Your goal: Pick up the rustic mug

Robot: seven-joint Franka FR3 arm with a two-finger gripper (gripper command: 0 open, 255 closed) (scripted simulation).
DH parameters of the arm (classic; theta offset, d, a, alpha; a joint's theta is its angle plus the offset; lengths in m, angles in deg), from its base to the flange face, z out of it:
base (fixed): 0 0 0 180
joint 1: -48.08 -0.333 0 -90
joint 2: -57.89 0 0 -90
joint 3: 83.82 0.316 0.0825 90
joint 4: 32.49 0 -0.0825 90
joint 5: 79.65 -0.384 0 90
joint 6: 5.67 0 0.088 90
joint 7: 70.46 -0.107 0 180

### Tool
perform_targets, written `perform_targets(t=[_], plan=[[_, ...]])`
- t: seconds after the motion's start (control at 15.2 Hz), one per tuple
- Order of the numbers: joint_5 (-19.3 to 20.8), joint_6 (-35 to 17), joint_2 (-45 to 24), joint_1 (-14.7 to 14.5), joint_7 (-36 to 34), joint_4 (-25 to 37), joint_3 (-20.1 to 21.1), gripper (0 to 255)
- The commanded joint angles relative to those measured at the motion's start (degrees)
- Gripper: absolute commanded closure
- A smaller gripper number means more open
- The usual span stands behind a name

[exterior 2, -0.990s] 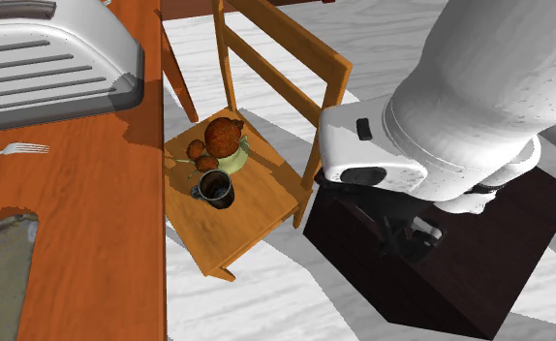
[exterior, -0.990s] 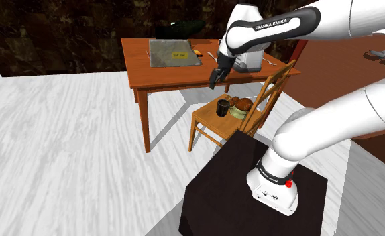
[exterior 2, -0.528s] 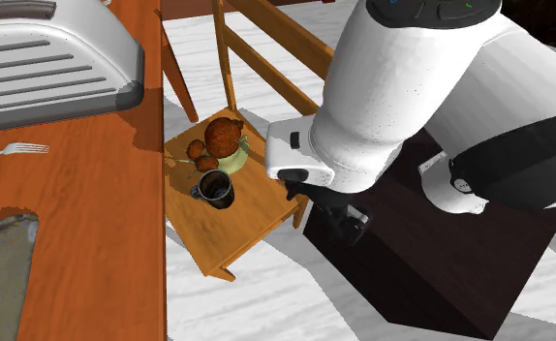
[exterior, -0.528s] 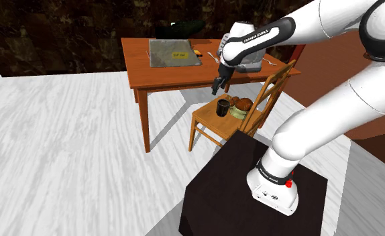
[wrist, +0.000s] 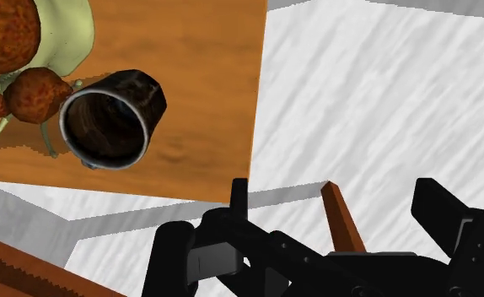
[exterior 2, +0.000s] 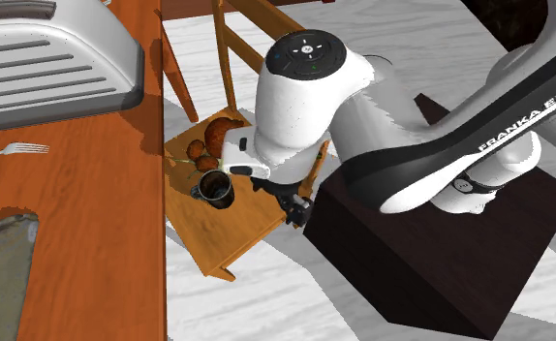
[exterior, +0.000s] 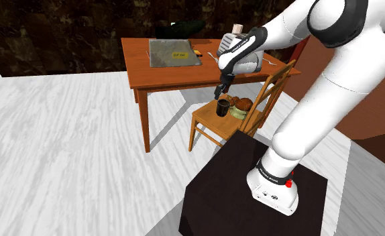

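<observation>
The rustic mug (exterior: 223, 107) is dark and glossy. It stands upright on the wooden chair's seat (exterior: 210, 125), beside a pale green plate of brown round things (exterior: 241, 106). My black gripper (exterior: 222, 92) hangs higher than the mug, off to one side of it. In the second exterior view the gripper (exterior 2: 297, 207) is off to the right of the mug (exterior 2: 215, 188), near the seat's edge (exterior 2: 239, 234). Through the wrist camera the mug (wrist: 114, 118) shows its open mouth, well off to one side of the gripper (wrist: 316, 246). The fingers (wrist: 174, 260) stand apart with nothing between them.
The chair's back (exterior: 273, 87) rises close behind the plate (exterior 2: 233, 161). A wooden table (exterior: 174, 75) stands beside the chair, carrying a grey tray (exterior: 173, 52), a grey appliance (exterior 2: 44, 58) and a fork (exterior 2: 15, 149). My black stand (exterior: 251, 194) sits near the chair.
The arm has swung down and in towards the chair. The gripper has dropped from beside the table edge to higher than the mug and off to one side of it. The mug has not moved.
</observation>
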Motion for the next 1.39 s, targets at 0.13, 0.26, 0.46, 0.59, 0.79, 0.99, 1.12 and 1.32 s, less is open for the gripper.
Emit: perform_targets(t=[0.13, 0.26, 0.46, 0.59, 0.79, 0.99, 1.12, 1.32], plan=[[-6.78, -4.34, -9.73, 0.97, 7.97, 4.48, -1.17, 0], [-10.46, -5.81, -14.39, 2.38, 12.06, 7.12, -0.79, 0], [-15.14, -7.43, -21.15, 5.60, 17.42, 11.61, 0.87, 0], [-17.48, -8.20, -25.50, 8.04, 20.30, 14.92, 2.25, 0], [-19.95, -8.94, -31.85, 11.60, 23.72, 20.34, 4.15, 0], [-21.29, -9.21, -37.69, 14.72, 26.01, 25.91, 5.64, 0], [-21.90, -10.19, -39.03, 15.29, 26.49, 26.30, 6.38, 0], [-22.78, -11.62, -41.08, 16.12, 27.19, 27.00, 7.44, 0]])
